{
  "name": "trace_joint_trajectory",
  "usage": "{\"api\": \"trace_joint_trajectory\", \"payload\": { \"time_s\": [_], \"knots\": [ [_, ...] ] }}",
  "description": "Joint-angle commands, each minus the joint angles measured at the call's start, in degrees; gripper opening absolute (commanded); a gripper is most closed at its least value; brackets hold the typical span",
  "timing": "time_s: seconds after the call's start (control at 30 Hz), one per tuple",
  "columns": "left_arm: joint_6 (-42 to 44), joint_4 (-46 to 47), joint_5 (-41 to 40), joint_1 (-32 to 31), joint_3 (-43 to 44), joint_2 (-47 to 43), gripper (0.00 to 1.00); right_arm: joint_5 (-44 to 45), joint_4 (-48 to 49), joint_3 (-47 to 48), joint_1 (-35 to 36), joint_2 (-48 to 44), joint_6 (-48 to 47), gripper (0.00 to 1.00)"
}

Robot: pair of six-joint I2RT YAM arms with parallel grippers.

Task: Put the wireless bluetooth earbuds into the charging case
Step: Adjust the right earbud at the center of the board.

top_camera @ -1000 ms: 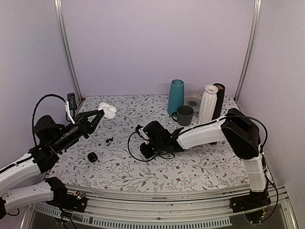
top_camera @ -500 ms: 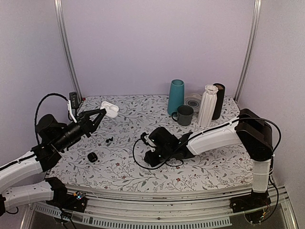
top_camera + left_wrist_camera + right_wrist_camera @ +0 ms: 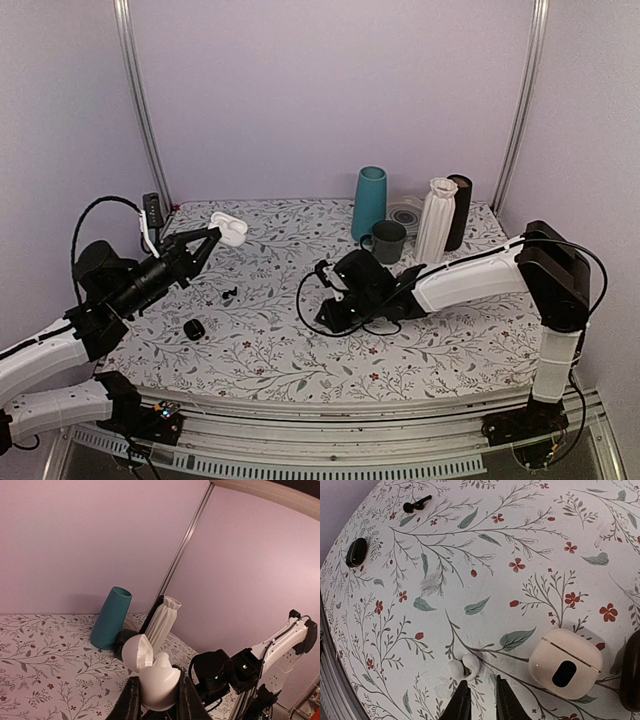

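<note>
While left jaws clamp white case (image 3: 159,682), right jaws barely parted, empty.

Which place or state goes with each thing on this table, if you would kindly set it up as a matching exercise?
Things:
1. open white case
2. teal vase
3. black earbud
4. beige case

Places or states:
A. shut, lying on the table
B. held in the left gripper
C. standing at the back, by the mug
D. tiny, lying alone on the table

Pairs: 1-B, 2-C, 3-D, 4-A
</note>
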Motion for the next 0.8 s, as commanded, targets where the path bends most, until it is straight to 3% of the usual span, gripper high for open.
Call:
{"api": "trace_joint_trajectory", "payload": {
  "time_s": [0.0, 0.23, 0.4, 0.77],
  "knots": [
    [-0.05, 0.68, 0.15, 0.95, -0.93, -0.87, 0.00, -2.30, 3.39, -3.01, 0.10, -1.97, -5.15, 0.17],
    [-0.21, 0.94, 0.18, 1.03, -1.16, -0.83, 0.00, 0.58, 2.03, -1.79, 1.34, 1.00, -11.73, 0.16],
    [-0.20, 0.95, 0.23, 1.15, -1.22, -0.75, 0.00, 4.85, -0.12, 0.91, 1.35, 3.96, -8.96, 0.16],
    [-0.18, 0.74, 0.58, 1.34, -1.22, -0.98, 0.00, 2.01, 3.95, 0.60, 1.48, 4.82, -7.96, 0.16]
  ]
}}
